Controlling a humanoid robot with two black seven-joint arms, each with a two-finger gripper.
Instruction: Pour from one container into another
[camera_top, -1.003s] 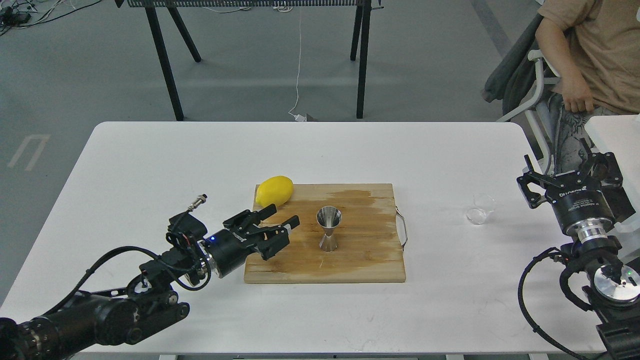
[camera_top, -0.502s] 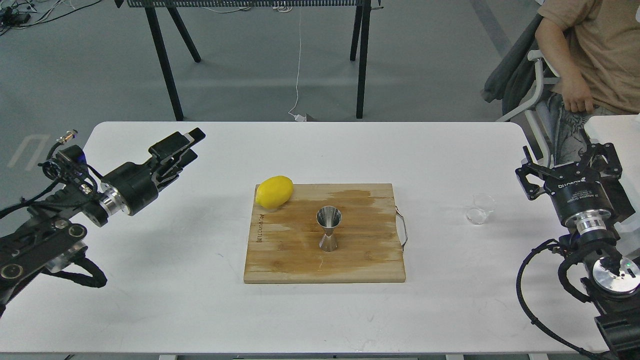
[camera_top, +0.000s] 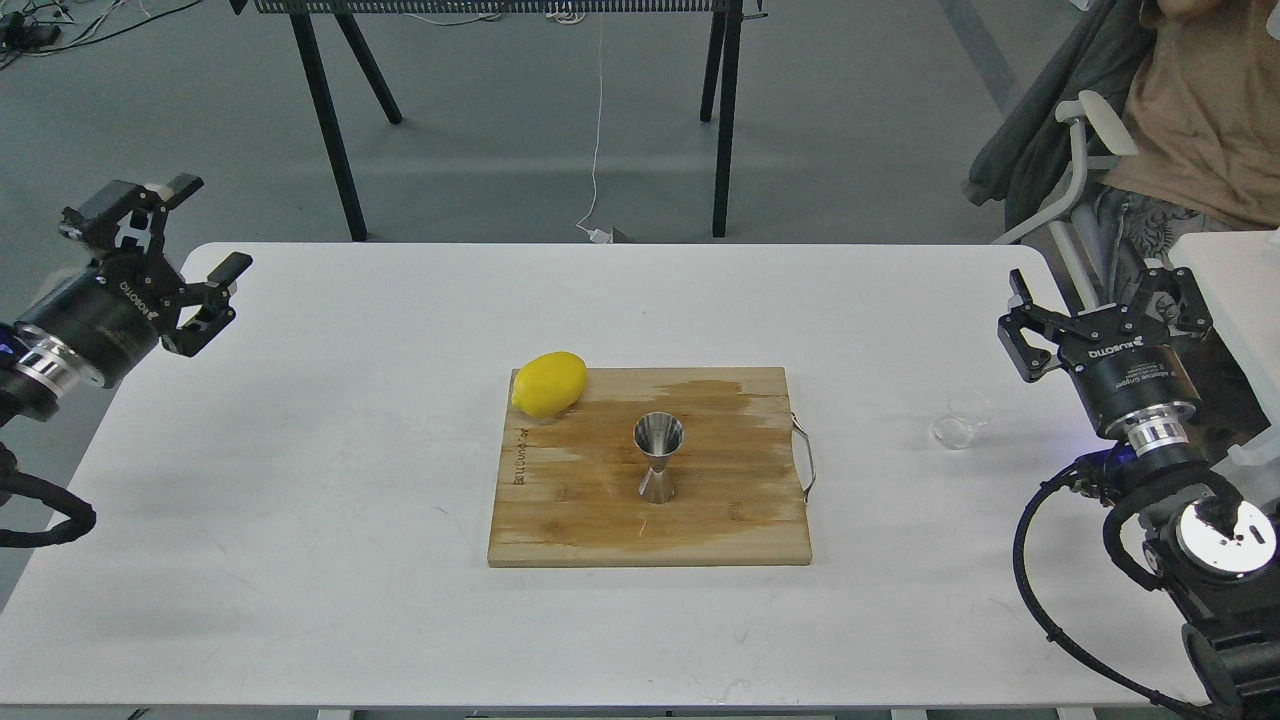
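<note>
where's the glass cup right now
In the head view, the glass cup stands on the white table, right of the cutting board, near the right end effector.

A rectangular wooden cutting board (camera_top: 600, 520) lies at the middle of the white rectangular table (camera_top: 350, 560). A shiny steel hourglass-shaped jigger (camera_top: 658, 457) stands upright on the board, just right of its centre. A yellow oval lemon (camera_top: 548, 382) rests on the board's far-left corner. A small clear glass cup (camera_top: 960, 417) stands on the table, right of the board, near the table's right edge.
</note>
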